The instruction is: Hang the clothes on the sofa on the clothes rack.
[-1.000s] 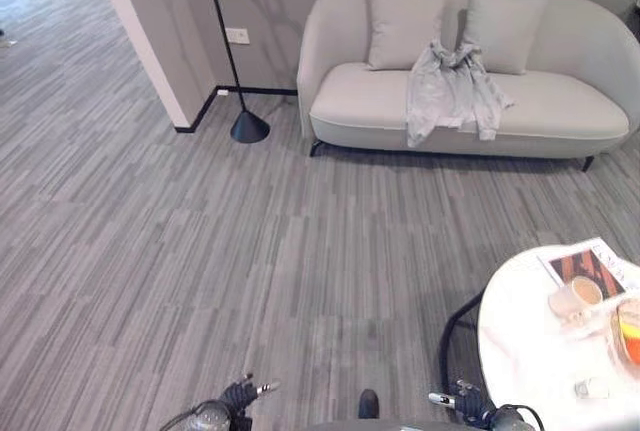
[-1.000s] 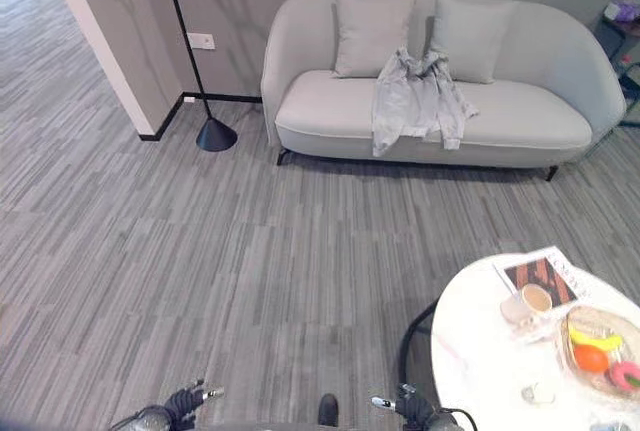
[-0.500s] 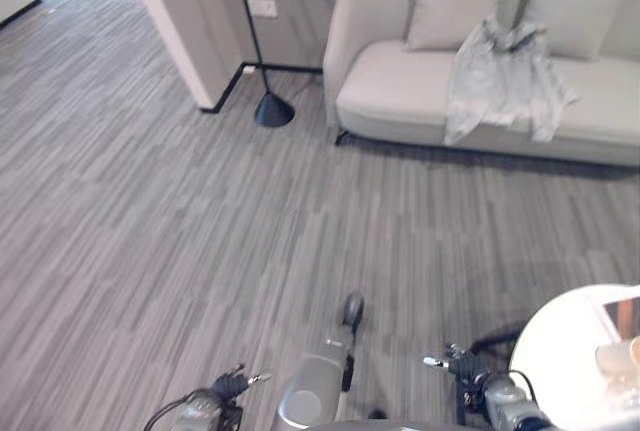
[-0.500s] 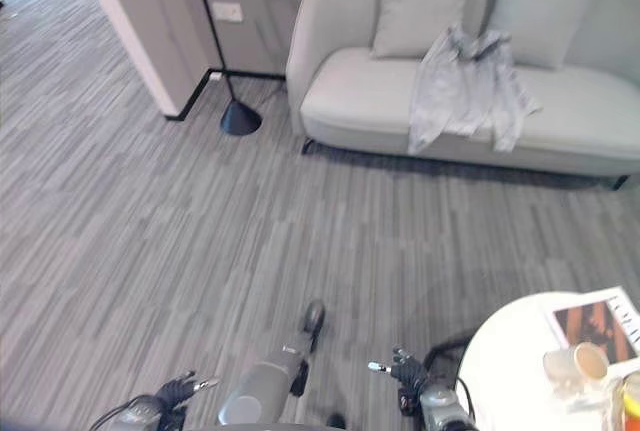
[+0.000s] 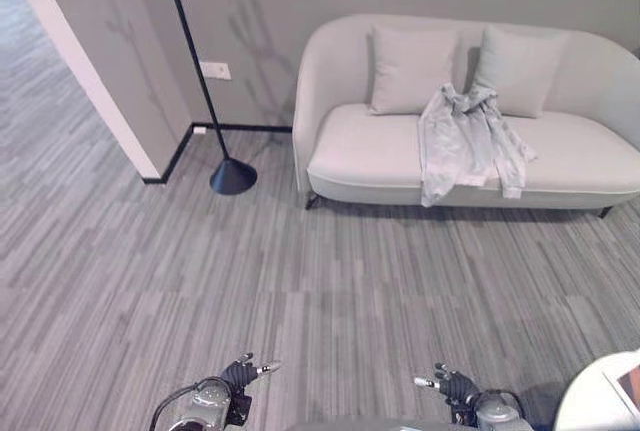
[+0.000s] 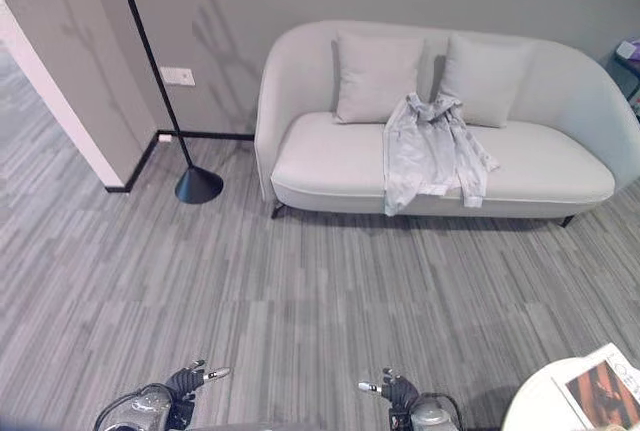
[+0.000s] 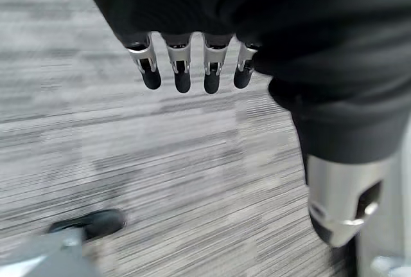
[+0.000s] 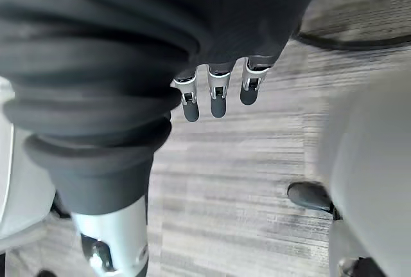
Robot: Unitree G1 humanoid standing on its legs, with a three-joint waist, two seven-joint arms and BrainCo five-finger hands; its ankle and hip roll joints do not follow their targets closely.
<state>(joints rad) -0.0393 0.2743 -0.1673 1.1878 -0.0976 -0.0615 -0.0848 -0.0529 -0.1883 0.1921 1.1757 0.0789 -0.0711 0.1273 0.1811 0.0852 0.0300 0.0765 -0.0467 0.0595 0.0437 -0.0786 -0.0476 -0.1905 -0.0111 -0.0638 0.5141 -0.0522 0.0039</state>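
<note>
I see a crumpled light grey shirt (image 5: 465,141) draped over the sofa (image 5: 370,141) seat, one sleeve hanging off the front. My left hand (image 7: 186,65) and right hand (image 8: 218,90) hang relaxed, fingers straight, empty.

We carry both hands low, at the bottom edge of the head views. Our left hand (image 5: 243,374) sits at the lower left, our right hand (image 5: 455,386) at the lower right, well apart from each other. In the left wrist view our fingers (image 7: 182,74) hang loose and hold nothing. Our right fingers (image 8: 218,98) hang relaxed too, with the thumb (image 8: 109,245) apart from them, gripping nothing.
</note>
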